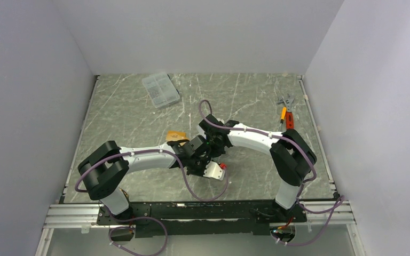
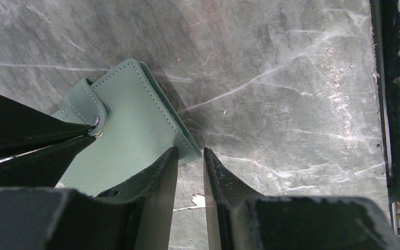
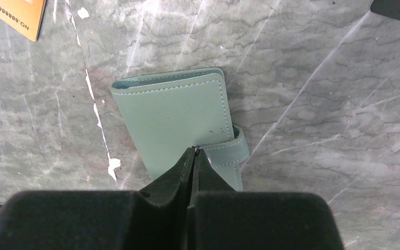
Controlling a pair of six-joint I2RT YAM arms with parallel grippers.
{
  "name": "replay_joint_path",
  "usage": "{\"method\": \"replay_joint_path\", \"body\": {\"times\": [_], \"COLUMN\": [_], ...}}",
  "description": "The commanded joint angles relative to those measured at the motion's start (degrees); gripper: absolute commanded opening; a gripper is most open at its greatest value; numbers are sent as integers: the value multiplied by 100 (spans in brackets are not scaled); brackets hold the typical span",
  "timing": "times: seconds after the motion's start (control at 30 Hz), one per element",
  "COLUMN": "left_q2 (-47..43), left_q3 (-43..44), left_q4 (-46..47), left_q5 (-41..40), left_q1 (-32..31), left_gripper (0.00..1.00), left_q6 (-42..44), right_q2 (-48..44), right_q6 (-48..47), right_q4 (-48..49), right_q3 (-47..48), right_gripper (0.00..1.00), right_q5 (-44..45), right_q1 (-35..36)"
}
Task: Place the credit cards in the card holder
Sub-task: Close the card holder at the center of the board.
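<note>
Two arms are sitting wrist to wrist over the middle of the surface (image 1: 245,96). The left arm (image 1: 144,157) is lying low and stretched rightward from a folded elbow, and the right arm (image 1: 253,137) is arching over and angling back leftward. The card holder (image 3: 177,114) is lying flat and closed under both wrists, hidden in the top view. It is a grey-green rectangle with a matte, fine-grained, leather-like skin, pale stitching round the rim and rounded corners. Its snap tab (image 2: 91,101) is wrapping over one edge, with a small metal stud showing at the end. The surface is showing a grey-green marbled pattern with white veins, scuffs and a few chipped white spots. The right tool (image 3: 194,150) is pointing down at the holder's face just beside the tab, with the black wedge tips pressed together. Whether they are pinching the tab, I cannot tell. The left tool (image 2: 190,150) is standing with its worn black fingers (image 2: 161,177) slightly apart and the holder's corner in the gap between them, one finger overlapping the holder. The orange-gold card (image 1: 176,135) is lying flat on the surface just past the left wrist, apart from the holder, glossy with a printed number. A clear plastic compartment box (image 1: 160,89) is sitting far left, and orange-handled pliers (image 1: 285,109) are lying far right.
</note>
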Motion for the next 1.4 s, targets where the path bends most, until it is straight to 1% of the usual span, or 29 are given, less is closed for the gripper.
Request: {"method": "replay_joint_path", "body": {"times": [0.0,0.3,0.73,1.37], "left_q2": [13,39,57,77], "left_q3": [41,33,18,68], "left_q4": [-13,-41,-38,-85], "left_q5": [79,94,104,122], "left_q1": [24,25,25,60], "left_gripper": [31,30,29,29], "left_q6": [77,94,125,120], "right_q2": [-307,-467,-385,-115], "right_q6": [175,322,426,444], "right_q4": [110,330,570,509], "right_q3": [-97,-230,-323,-416], "right_gripper": [0,0,0,0], "right_q5": [267,284,135,126], "right_q1": [1,-7,-11,80]}}
